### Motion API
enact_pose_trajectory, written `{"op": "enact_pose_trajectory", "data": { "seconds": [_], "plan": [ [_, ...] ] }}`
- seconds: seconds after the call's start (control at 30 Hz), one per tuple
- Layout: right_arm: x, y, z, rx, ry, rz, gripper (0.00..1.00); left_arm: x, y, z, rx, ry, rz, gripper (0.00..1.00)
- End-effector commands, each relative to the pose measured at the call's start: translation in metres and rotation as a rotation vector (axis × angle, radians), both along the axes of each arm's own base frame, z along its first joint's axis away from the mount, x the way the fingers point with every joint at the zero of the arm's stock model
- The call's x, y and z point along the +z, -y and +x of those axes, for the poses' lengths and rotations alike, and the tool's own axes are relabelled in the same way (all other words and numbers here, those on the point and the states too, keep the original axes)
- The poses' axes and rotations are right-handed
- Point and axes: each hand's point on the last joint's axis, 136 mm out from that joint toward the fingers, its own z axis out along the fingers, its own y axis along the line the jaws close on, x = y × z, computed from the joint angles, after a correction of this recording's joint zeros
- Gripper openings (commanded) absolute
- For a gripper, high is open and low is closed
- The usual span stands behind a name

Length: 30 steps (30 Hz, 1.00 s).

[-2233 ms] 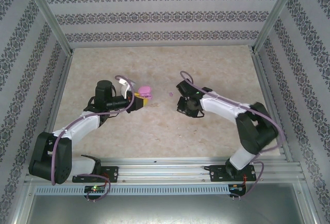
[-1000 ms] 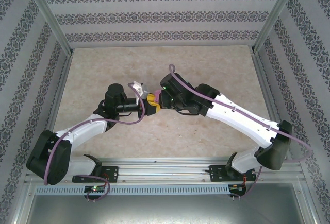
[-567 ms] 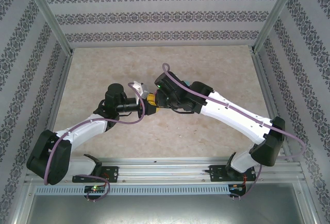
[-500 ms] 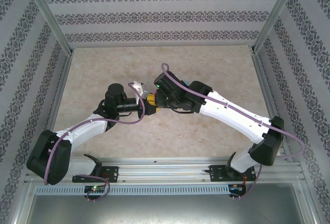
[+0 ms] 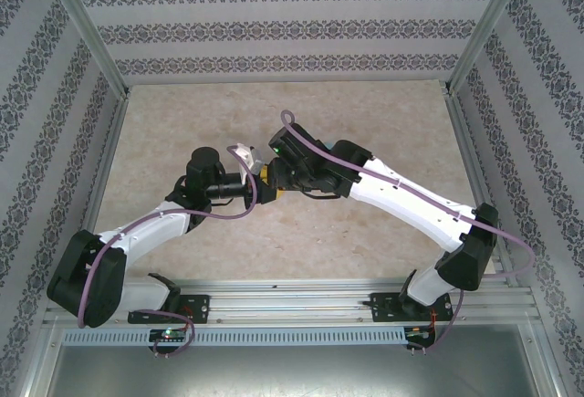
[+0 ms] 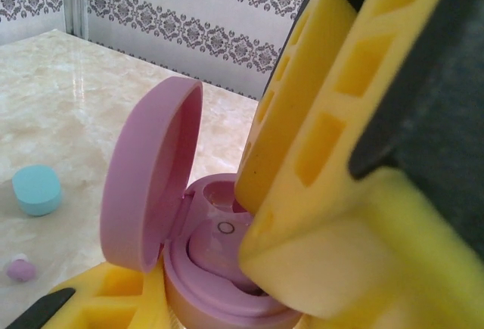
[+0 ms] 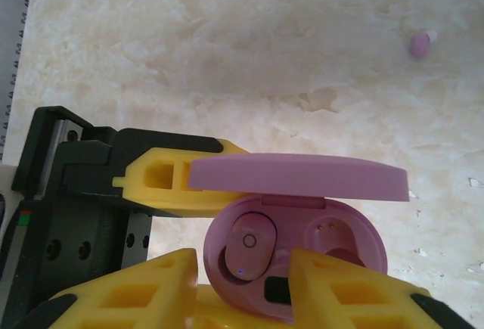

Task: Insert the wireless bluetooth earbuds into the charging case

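Left pincer [image 6: 219, 293] is clamped on the pink charging case [image 7: 344, 232], holding it above the tabletop [image 7: 227, 57] with the lid [image 7: 295, 178] hinged up. On my right wrist feed, one pink earbud [image 7: 249, 242] sits in the case's left socket. Right pincer [image 7: 243, 283] is at the case's front edge, fingers parted a little and gripping nothing. I see a second pink earbud [image 7: 420, 43] lying loose on the tabletop, well apart, and a light blue round piece [image 6: 36, 190] near it.

Both arms extend inward, wrists nearly meeting. Left gripper [image 5: 259, 191] clamped (jaws narrow, gripping); right gripper [image 5: 274, 176] pitched down, its yellow fingers [image 7: 178, 265] parted.
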Motion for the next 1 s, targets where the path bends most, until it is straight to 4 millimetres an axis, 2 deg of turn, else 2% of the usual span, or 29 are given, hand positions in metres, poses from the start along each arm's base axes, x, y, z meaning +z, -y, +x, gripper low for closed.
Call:
{"op": "enact_pose_trajectory", "data": {
  "seconds": [0.0, 0.3, 0.47, 0.53, 0.63, 0.8, 0.97],
  "plan": [
    [0.005, -0.001, -0.008, 0.032, -0.012, -0.01, 0.39, 0.025, 0.007, -0.002, -0.029, 0.093, -0.031, 0.2],
    [0.051, 0.013, -0.013, 0.022, 0.073, 0.081, 0.4, 0.012, 0.001, 0.003, 0.019, 0.052, -0.007, 0.22],
    [0.062, 0.029, -0.013, -0.005, 0.091, 0.112, 0.4, 0.01, -0.004, 0.009, 0.05, 0.017, -0.031, 0.22],
    [0.059, 0.039, -0.01, -0.03, 0.085, 0.114, 0.4, 0.009, -0.008, 0.013, 0.069, 0.001, -0.046, 0.22],
    [0.044, 0.06, -0.003, -0.09, 0.059, 0.103, 0.4, 0.007, -0.016, 0.018, 0.094, -0.025, -0.072, 0.22],
    [0.01, 0.093, 0.009, -0.163, -0.003, 0.041, 0.4, 0.006, -0.034, 0.027, 0.139, -0.056, -0.112, 0.22],
    [-0.029, 0.103, 0.024, -0.186, -0.085, -0.028, 0.4, 0.005, -0.056, 0.036, 0.191, -0.087, -0.165, 0.22]
  ]
}}
